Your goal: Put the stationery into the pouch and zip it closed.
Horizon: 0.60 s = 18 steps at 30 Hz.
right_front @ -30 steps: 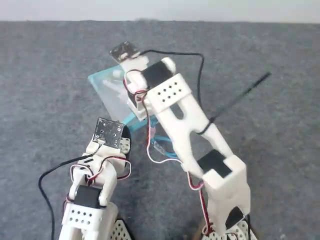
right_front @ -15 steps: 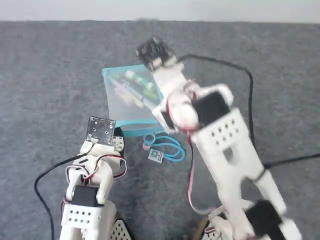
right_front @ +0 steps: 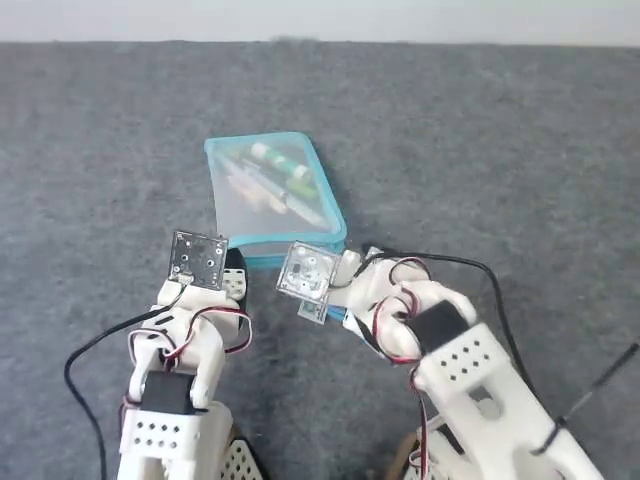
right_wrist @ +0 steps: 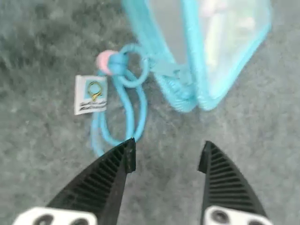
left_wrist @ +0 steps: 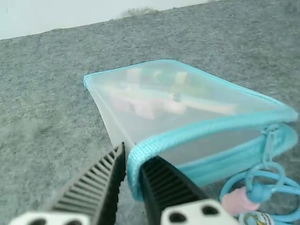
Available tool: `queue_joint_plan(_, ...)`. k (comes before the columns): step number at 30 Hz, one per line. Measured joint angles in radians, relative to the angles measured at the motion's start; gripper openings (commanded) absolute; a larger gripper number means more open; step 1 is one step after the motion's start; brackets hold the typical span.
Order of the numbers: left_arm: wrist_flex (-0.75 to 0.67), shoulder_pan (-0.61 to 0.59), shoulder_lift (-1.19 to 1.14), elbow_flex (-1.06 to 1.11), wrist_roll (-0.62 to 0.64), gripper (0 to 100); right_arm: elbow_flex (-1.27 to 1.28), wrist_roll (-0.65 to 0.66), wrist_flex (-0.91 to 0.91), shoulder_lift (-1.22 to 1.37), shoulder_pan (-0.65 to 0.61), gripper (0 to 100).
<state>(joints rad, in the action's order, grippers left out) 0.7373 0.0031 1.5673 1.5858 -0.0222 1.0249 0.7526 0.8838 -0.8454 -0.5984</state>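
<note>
I'm pinching the near corner of the pouch (left_wrist: 187,108) with my left end effector (left_wrist: 133,161), both fingers closing on the teal zipper edge. The pouch is resting with its far end on the grey surface (right_front: 500,130), its near edge held up, ahead of both arms. The stationery (right_front: 270,175) is sitting inside it, showing through the clear side: pens or markers, 1 with a green part, details too soft to tell. My right end effector (right_wrist: 168,145) is hanging partly open over the surface, gripping nothing, just beside the pouch's other near corner. The blue cord loop (right_wrist: 122,117) is lying under its fingers, 1 fingertip right over the cord; I can't tell if it's touching. The cord is running from the zipper pull (right_wrist: 164,68) at that corner. A pink bead (right_wrist: 104,60) is sitting on the cord, and a small white tag (right_wrist: 90,95) is lying beside it.
</note>
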Motion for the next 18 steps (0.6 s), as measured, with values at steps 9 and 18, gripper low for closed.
queue_joint_plan(9, 0.0, 0.0, 0.0, 0.0, 0.0, 1, 0.003, 0.074, -0.081, 0.028, 0.003, 26.7)
queue_joint_plan(18, 0.0, 0.0, 0.0, 0.0, 0.0, 1, -0.075, 0.081, -0.149, 0.279, 0.003, 26.7)
